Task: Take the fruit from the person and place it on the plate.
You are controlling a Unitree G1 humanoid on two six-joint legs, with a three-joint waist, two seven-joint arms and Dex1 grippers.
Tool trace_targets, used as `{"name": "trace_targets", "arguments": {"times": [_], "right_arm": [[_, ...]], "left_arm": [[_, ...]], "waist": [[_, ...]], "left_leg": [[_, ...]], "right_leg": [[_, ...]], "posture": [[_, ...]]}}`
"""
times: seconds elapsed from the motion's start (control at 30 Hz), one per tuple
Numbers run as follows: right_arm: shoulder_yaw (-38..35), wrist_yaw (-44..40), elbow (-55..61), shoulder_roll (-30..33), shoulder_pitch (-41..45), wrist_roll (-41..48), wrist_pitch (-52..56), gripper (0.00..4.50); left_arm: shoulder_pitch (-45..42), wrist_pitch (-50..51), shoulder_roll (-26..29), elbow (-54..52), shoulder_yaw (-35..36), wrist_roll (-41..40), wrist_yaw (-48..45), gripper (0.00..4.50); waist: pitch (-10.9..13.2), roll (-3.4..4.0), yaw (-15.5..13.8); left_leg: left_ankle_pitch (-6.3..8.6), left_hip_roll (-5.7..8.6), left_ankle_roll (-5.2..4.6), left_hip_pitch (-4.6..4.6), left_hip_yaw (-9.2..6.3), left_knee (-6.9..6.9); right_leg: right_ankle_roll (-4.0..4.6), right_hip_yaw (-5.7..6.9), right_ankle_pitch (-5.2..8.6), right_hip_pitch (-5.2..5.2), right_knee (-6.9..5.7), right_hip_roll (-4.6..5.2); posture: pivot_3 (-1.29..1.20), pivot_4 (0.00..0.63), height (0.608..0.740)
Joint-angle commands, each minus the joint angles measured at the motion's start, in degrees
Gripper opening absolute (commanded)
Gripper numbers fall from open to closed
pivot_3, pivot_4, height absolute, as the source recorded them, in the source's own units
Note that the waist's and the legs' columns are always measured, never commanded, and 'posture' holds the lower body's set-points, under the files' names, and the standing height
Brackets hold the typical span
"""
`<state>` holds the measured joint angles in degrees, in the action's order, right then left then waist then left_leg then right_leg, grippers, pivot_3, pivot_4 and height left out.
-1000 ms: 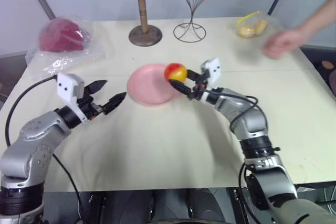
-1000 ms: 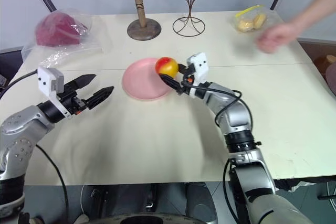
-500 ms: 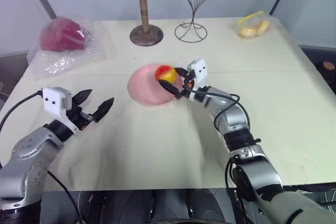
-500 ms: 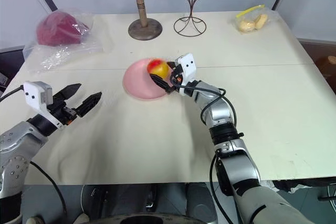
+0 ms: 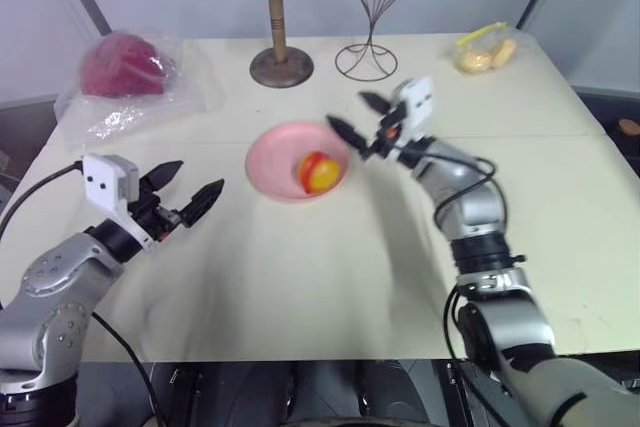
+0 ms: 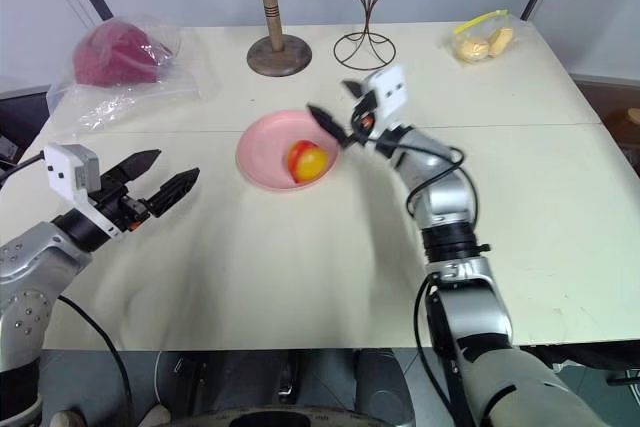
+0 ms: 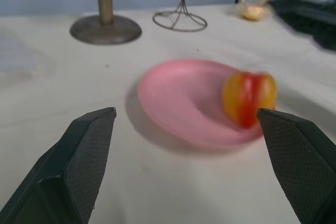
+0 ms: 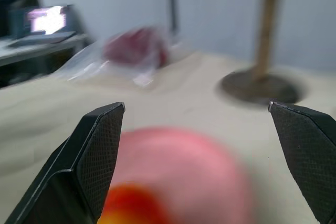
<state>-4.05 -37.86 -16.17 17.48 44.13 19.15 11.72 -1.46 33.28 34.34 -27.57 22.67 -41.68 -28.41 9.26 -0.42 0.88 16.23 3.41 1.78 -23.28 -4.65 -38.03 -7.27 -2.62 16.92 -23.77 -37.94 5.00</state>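
Released since a second ago, round red-and-yellow fruit (image 5: pixel 318 172) sits on pink plate (image 5: pixel 272 159), both hands' fingers apart

Cream table (image 5: pixel 300 277) bears pink plate (image 5: pixel 275 152), wooden stand (image 5: pixel 280 67), wire stand (image 5: pixel 372 60).

Glossy fruit (image 5: pixel 318 171) — matt plate (image 5: pixel 275 152)

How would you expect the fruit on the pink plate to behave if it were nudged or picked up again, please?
The fruit is round and smooth, so it would probably roll. The shallow plate may barely contain it. It looks firm, though its glossy skin could slip.
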Motion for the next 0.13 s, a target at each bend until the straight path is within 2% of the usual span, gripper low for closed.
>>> {"name": "trace_targets", "arguments": {"times": [0.03,0.13], "right_arm": [[-4.24,0.17,5.36,5.59,-1.67,0.78,1.53,4.47],[-6.07,1.19,5.42,9.03,-4.92,-0.16,1.5,4.47]], "left_arm": [[-0.94,-0.77,-0.46,-0.88,0.32,0.03,0.88,4.5],[-0.6,-1.5,-1.22,-0.75,0.03,0.73,1.2,4.5]], "waist": [[0.0,0.0,-0.01],[-0.01,-0.01,-0.04]], "left_leg": [[0.0,0.0,0.0,0.0,0.0,0.0],[0.01,0.0,-0.02,0.0,0.01,0.01]], "right_leg": [[0.0,0.0,0.0,0.0,0.01,0.0],[0.0,0.0,0.0,0.03,0.03,0.01]], "posture": [[0.0,0.15,0.74],[0.0,0.15,0.74]]}}
